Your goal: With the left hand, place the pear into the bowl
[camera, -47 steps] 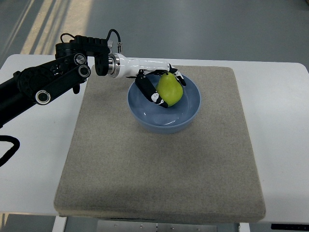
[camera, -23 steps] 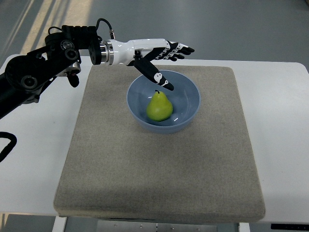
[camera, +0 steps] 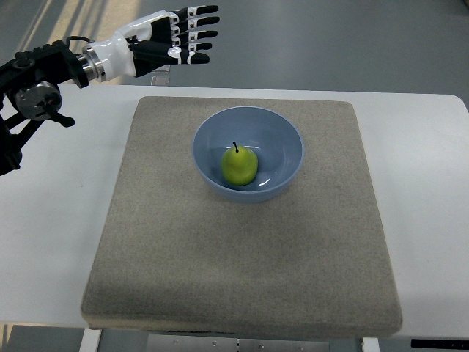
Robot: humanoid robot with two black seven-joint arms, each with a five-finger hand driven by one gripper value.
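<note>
Pear [camera: 239, 166] now sits inside the blue bowl [camera: 282, 132], stem up, resting slightly left of the bowl's middle on its floor, with nothing touching it. The bowl stands on the upper middle of the grey mat [camera: 242, 271], which covers most of the white bench [camera: 425, 191]. A second ago the left robot hand [camera: 176, 35] had its fingers wrapped around the fruit just over the bowl's far rim; half a second ago the fingers had let go and the pear had dropped to the bottom, settling upright. Since then the hand has drawn back up and to the left, and it now hovers beyond the far-left corner of the mat, well apart from the bowl, fingers stretched out straight and spread, holding nothing. The black forearm [camera: 33, 88] trails off the picture's left edge. The pear itself has hardly shifted between the last two moments, so it looks settled rather than rolling. No right arm shows anywhere in the view. Judging by how things lie, the placing is done: the fruit is in the bowl, released, and the hand is clear of the rim, so there seems little risk of knocking it out on the retreat. What remains, if anything, is likely only bringing the arm back to rest.
</note>
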